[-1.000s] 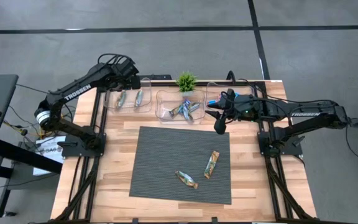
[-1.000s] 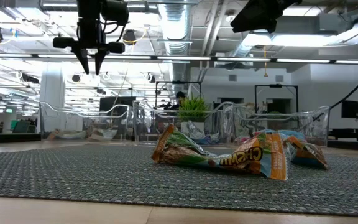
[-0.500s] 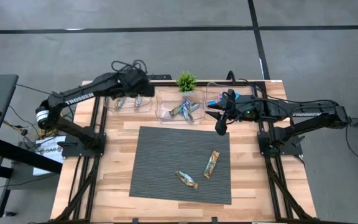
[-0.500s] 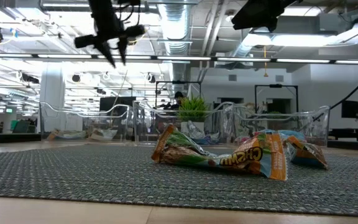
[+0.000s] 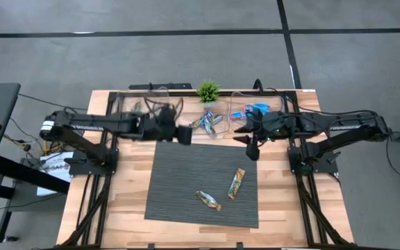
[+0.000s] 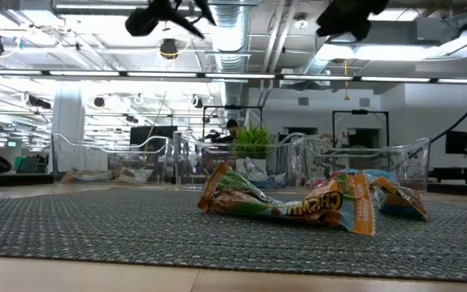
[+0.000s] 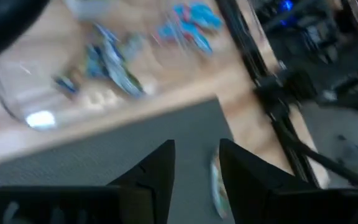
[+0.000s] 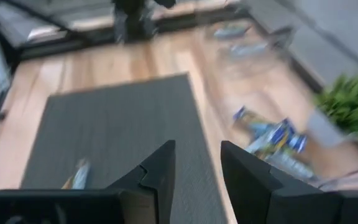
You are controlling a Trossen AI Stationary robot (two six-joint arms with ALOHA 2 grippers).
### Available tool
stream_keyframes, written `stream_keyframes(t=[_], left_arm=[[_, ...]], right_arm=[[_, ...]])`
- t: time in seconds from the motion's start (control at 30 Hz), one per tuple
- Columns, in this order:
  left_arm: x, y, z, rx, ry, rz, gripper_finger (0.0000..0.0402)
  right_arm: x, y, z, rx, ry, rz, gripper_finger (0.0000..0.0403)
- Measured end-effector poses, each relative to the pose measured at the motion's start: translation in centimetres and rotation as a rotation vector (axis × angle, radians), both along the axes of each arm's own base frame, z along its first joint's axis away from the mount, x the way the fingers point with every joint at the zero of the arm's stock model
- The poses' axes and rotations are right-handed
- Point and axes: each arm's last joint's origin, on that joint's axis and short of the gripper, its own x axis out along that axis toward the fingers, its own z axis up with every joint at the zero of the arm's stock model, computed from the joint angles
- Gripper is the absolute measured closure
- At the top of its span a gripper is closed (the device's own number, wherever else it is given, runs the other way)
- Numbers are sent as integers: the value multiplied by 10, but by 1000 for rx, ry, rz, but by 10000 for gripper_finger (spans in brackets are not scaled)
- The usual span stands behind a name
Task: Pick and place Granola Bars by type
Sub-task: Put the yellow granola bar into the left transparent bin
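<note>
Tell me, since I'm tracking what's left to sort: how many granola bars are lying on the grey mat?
2. One granola bar lies toward the mat's right side, and a second granola bar lies just left of it, nearer the front edge. None looks hidden there.

Shiny crinkled foil is seen on the bars point(image 6: 298, 204) on a dark mat point(image 5: 186, 187) of ribbed, matt woven texture. Pale wood with visible grain is shown by the table point(image 5: 130, 201). Bins point(image 6: 363, 162) are made of clear glossy plastic. Arms point(image 5: 96, 125) are finished in matt black, frame rails point(image 5: 89, 208) in black metal. Grey matt floor point(image 5: 186, 55) is seen around.
</note>
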Motion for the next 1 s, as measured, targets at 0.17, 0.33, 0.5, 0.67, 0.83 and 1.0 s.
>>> stream_keyframes(t=[0.17,0.33,0.5,0.67,0.83,1.0], left_arm=[[10,-41,-8,-55,-20,-108,300],[33,-83,-19,-28,-84,-379,311],[56,-117,-39,64,-135,-696,313],[69,-133,-69,158,-30,-875,313],[83,-139,-89,288,76,-986,313],[99,-143,-107,452,215,-1076,313]], right_arm=[[-10,11,8,77,104,83,284],[-21,24,17,144,189,180,284],[-31,40,18,201,254,269,284],[-39,58,17,242,293,366,284],[-45,72,17,271,318,416,284],[-50,80,16,294,343,419,284]])
